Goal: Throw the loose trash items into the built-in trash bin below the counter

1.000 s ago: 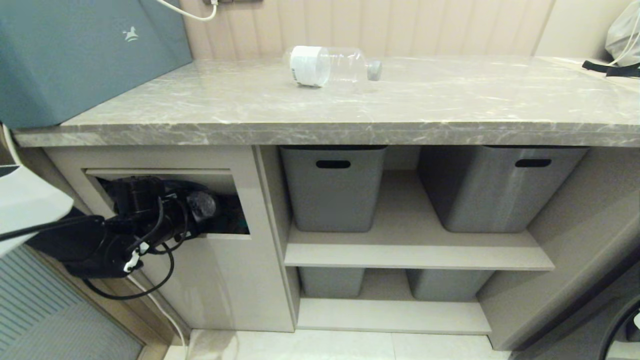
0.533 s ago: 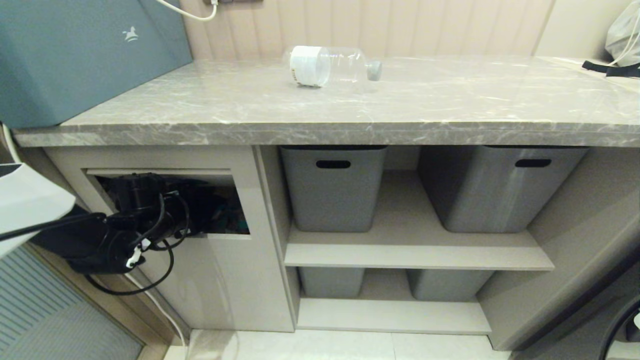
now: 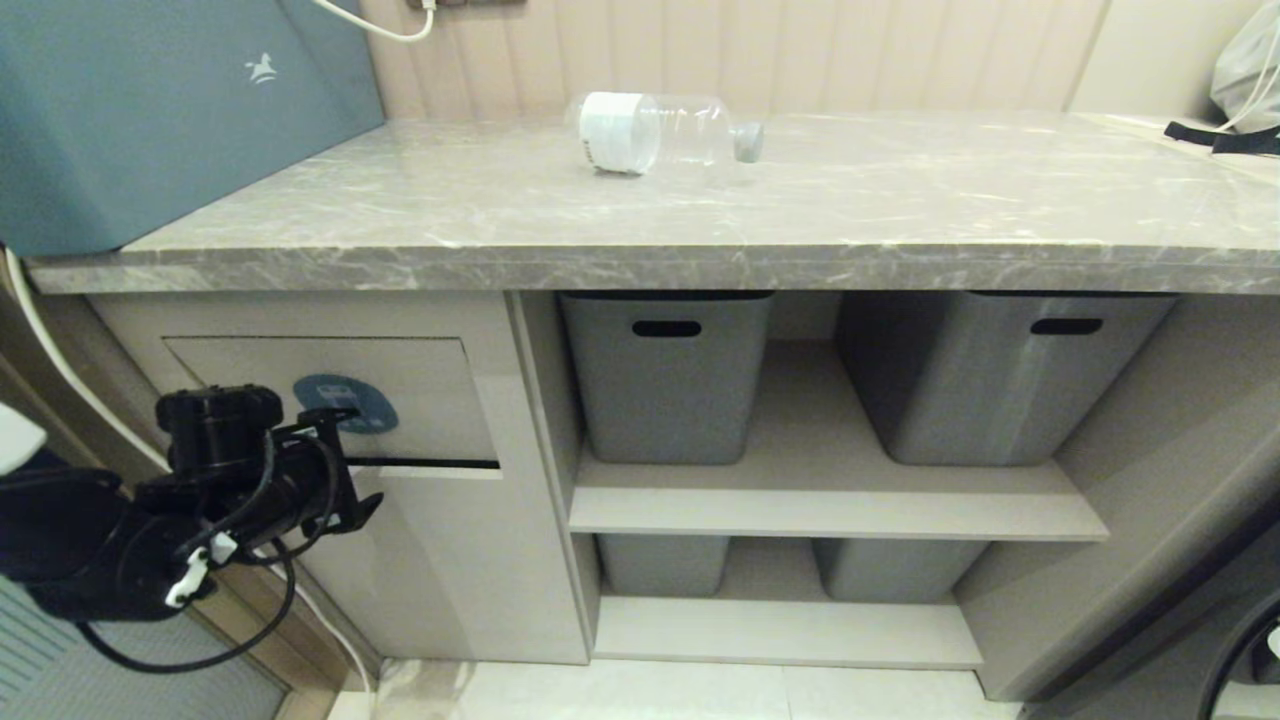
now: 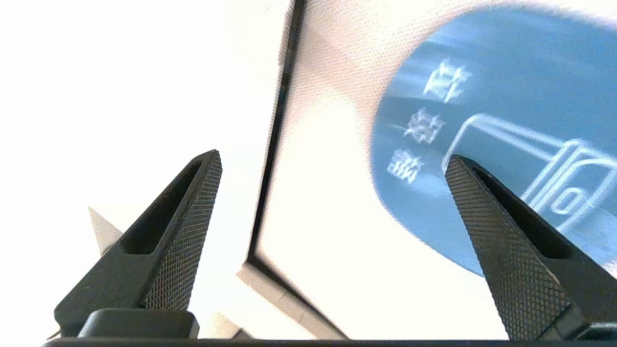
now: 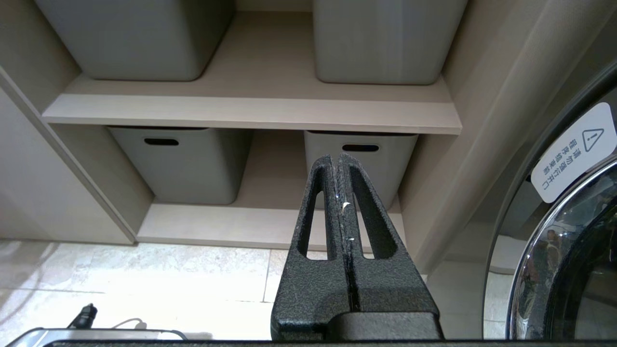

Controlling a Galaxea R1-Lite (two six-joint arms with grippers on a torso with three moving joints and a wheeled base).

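Bottle: small clear plastic water bottle [image 3: 662,131] with grey cap is lying on its side on the grey marble-look counter [image 3: 700,215], near the back wall.
Bin: beige tilting flap [image 3: 420,385] with blue oval sticker [image 3: 352,400] is still slightly ajar.
Left gripper [image 3: 345,465]: hovering just before the flap, jaws spread wide, holding nothing.
Right gripper [image 5: 340,193]: hanging low beside the shelves, jaws pressed together (empty).
Risk: the round bottle may be rolling away if nudged off-centre.

A blue oval sticker [image 3: 345,402] on the trash flap [image 3: 420,385] bears a white bin icon and blurred Chinese characters; at three o'clock, a white warning label [image 5: 573,152] with triangle sits on the washer door.
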